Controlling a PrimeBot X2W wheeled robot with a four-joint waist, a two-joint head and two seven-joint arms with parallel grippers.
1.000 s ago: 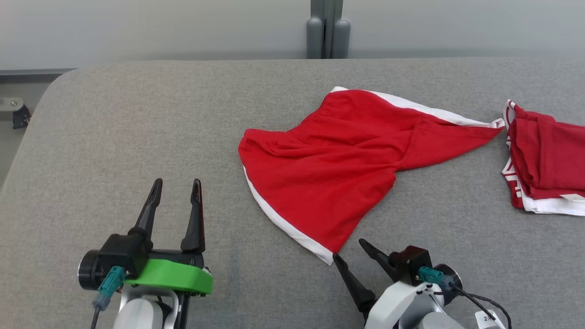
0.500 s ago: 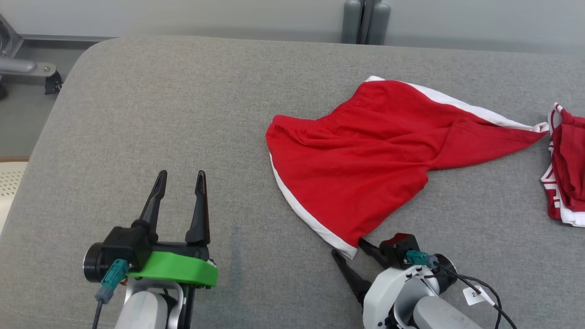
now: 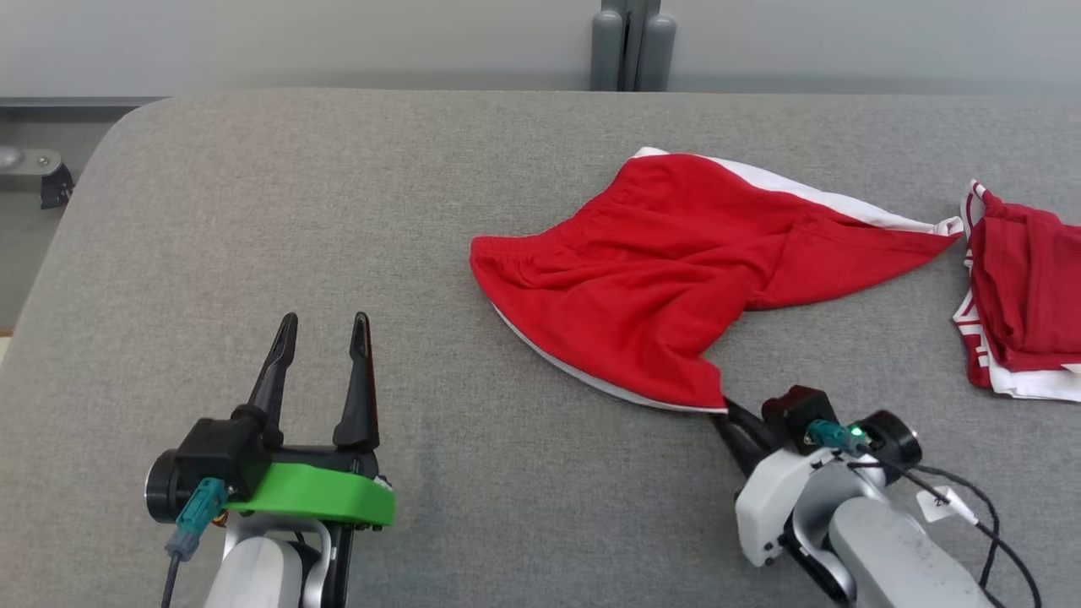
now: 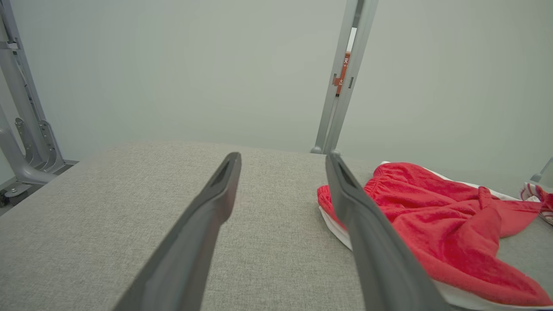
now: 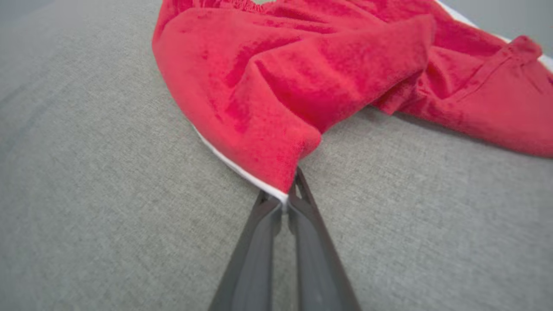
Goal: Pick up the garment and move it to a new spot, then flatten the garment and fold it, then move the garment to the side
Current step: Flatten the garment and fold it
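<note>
While the left gripper (image 3: pixel 325 319) hangs over the grey table (image 3: pixel 253 211), its two fingers are spread apart with nothing between them. In the left wrist view the same gripper (image 4: pixel 283 157) is parted too, with bare cloth surface under and ahead of it. The red shorts (image 3: pixel 650 270) lie ahead of this gripper and off to its right, well apart from it; in the left wrist view the shorts (image 4: pixel 432 216) sit just past its right finger.

The shorts' long axis runs left to right across the table. The gathered waistband is at the left end, and one leg stretches out to a thin point at the far right. White trim runs along the near-left edge and the far edge. The other leg points back toward the right gripper (image 3: pixel 733 415), ending in a corner at its tips.

The right gripper (image 5: pixel 285 196) is pressed together, pinching that white-trimmed hem corner of the shorts (image 5: pixel 281 86). The rest of the cloth fans out beyond the tips, rumpled and resting on the table.

Right of the shorts' pointed leg tip, just beside it, lies a second red and white garment (image 3: pixel 1022 295), folded up. A grey post (image 3: pixel 632 46) stands past the far table edge.
</note>
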